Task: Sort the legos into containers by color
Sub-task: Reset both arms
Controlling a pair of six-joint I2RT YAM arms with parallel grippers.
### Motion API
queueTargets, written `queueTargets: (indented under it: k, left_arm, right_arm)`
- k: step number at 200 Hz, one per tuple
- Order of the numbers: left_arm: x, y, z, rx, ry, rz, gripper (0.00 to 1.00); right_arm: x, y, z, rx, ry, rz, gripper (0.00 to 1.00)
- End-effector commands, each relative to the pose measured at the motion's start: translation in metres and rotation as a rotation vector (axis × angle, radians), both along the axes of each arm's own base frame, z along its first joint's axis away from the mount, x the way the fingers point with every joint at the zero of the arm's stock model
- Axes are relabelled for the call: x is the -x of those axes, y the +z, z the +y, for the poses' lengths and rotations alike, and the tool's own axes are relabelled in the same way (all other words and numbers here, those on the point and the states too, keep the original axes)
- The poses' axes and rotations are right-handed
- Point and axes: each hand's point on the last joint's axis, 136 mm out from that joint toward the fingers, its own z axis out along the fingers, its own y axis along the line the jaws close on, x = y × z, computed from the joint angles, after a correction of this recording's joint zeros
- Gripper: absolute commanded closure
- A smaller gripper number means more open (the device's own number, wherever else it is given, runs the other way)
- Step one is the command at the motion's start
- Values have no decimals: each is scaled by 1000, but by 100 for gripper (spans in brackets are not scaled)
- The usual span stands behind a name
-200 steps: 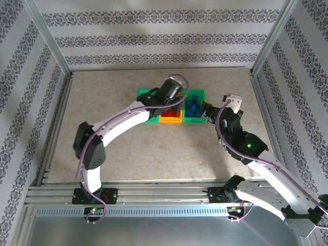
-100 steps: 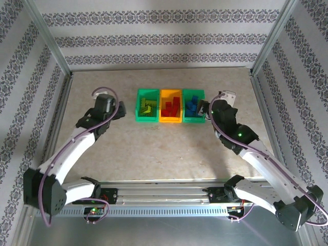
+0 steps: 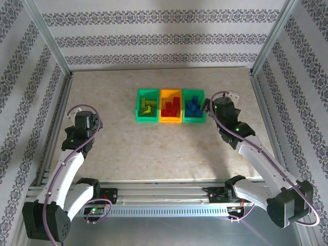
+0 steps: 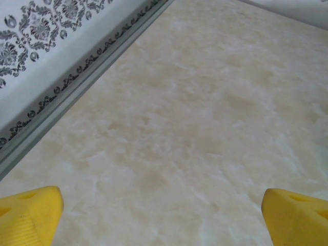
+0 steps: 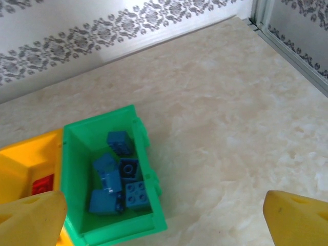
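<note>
Sorting looks finished in the top view: the three containers stand joined in a row toward the far edge of the bench (image 3: 154, 148), about midway between its left and right edges. Each holds one colour, with yellow-green legos (image 3: 148, 106) in the left green container (image 3: 146, 120), red legos (image 3: 170, 107) in the orange container (image 3: 170, 120) and blue legos (image 3: 192, 106) in the right green container (image 3: 194, 120). Every brick I can make out lies inside a container, so nothing seems left to carry. The left arm (image 3: 69, 159) is folded near the left edge, well apart from the row, which I judge to be a parked pose that keeps it out of the way. The right arm (image 3: 256, 154) reaches toward the far right corner, its wrist just beside the right green container. From the left wrist, the left claw (image 4: 164, 215) is spread wide, its yellow fingertips (image 4: 31, 215) at the bottom corners with bare bench between them and the rail (image 4: 77, 92) of the left edge running past, so it grips nothing and aims at no brick. From the right wrist, the right claw (image 5: 164, 215) is likewise spread wide and empty, poised just beside the right green container. The blue legos lie jumbled inside it and one of the red legos shows in the neighbouring orange container, and such a wide spread suits a claw with no brick to pinch
</note>
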Motion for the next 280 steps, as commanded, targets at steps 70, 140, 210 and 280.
queueTargets:
  k: [70, 140, 210, 280]
  left_arm:
    - [-48, -7, 23, -113, -56, -218, 0]
    - [-62, -23, 19, -137, -186, -331, 0]
    - [-71, -46, 0, -120, -333, -300, 0]
    - [-70, -22, -21, -113, -449, -361, 0]
  right_arm:
    - [-21, -33, -51, 111, -43, -147, 2]
    - [-43, -59, -45, 256, 68, -197, 2]
    - [-49, -50, -35, 308, 142, -254, 2]
    - [-28, -61, -48, 330, 110, -243, 2]
